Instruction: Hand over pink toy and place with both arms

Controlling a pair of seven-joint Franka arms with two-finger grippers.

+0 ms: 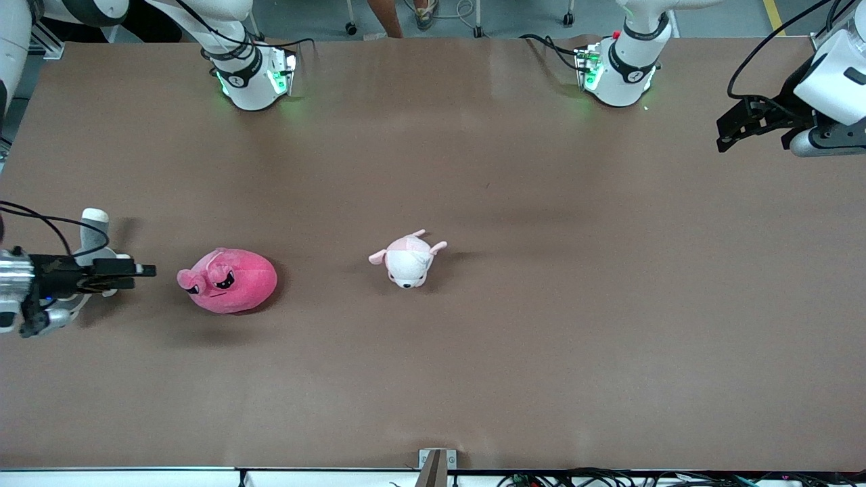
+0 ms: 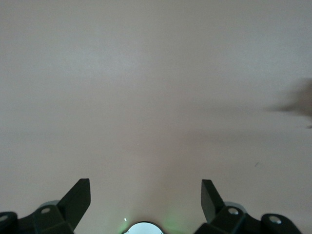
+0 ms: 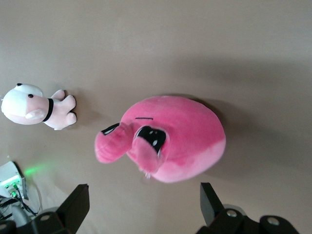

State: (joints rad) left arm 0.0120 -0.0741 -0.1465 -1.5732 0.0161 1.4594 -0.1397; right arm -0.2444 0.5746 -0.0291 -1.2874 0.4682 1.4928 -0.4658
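Observation:
The hot-pink toy (image 1: pixel 230 281) lies on the brown table toward the right arm's end. It also shows in the right wrist view (image 3: pixel 170 139), face and ears turned toward the pale plush. My right gripper (image 1: pixel 143 270) is open and empty, well above the table just beside the toy, on its side away from the pale plush, fingertips pointing at it. In its own view the right gripper (image 3: pixel 144 192) has its jaws wide apart, short of the toy. My left gripper (image 1: pixel 725 141) is open and empty, up over the left arm's end of the table. Its own view shows the left gripper (image 2: pixel 146 187) above bare table.
A small pale pink-and-white plush (image 1: pixel 408 260) lies mid-table; it shows in the right wrist view (image 3: pixel 34 109) too. A grey-and-white plush (image 1: pixel 95 226) lies partly hidden under my right gripper. The arm bases (image 1: pixel 254 78) stand along the table's edge farthest from the front camera.

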